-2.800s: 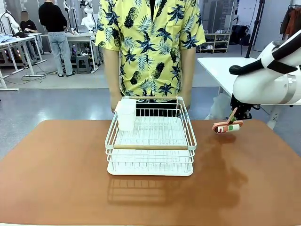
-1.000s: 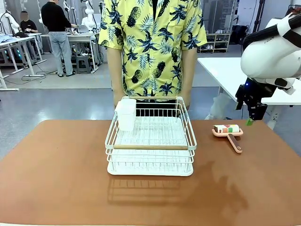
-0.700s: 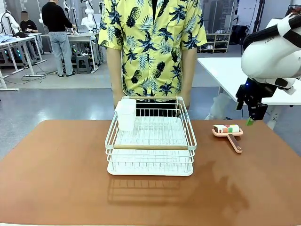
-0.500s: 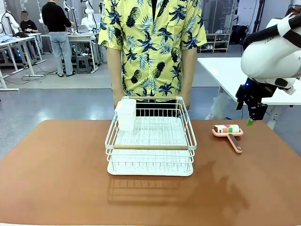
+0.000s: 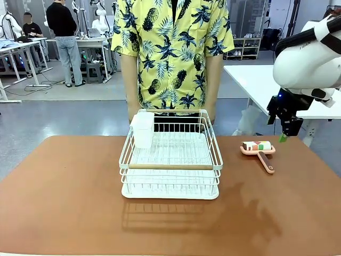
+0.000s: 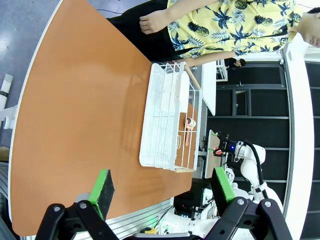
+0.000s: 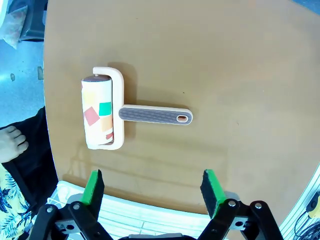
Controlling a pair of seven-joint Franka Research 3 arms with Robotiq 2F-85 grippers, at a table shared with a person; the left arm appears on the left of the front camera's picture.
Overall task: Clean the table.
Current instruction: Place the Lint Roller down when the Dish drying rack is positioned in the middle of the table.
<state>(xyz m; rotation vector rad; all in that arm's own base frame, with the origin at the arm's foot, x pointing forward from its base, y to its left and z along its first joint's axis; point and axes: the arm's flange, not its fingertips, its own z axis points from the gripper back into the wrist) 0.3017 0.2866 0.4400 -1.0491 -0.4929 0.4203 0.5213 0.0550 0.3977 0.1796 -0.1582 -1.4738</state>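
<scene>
The reddish-brown table (image 5: 69,192) spans the front view. A pink lint roller (image 5: 259,150) with a patterned roll lies on it at the right, handle toward the robot side; the right wrist view looks down on the lint roller (image 7: 107,115). My right gripper (image 5: 287,133) hangs above and to the right of it, and my right gripper (image 7: 152,187) is open with nothing between its green pads. High over the table (image 6: 85,115), my left gripper (image 6: 162,187) is open and empty too.
A white wire dish rack (image 5: 170,160) with a wooden bar stands mid-table, a white cup holder (image 5: 143,129) at its back left corner. A person in a yellow patterned shirt (image 5: 173,48) stands at the far edge behind it. A white table (image 5: 250,80) stands back right.
Earlier the right gripper held the lint roller above the table; it has since set it down, opened and risen to the right. Over the last second nothing has moved.
</scene>
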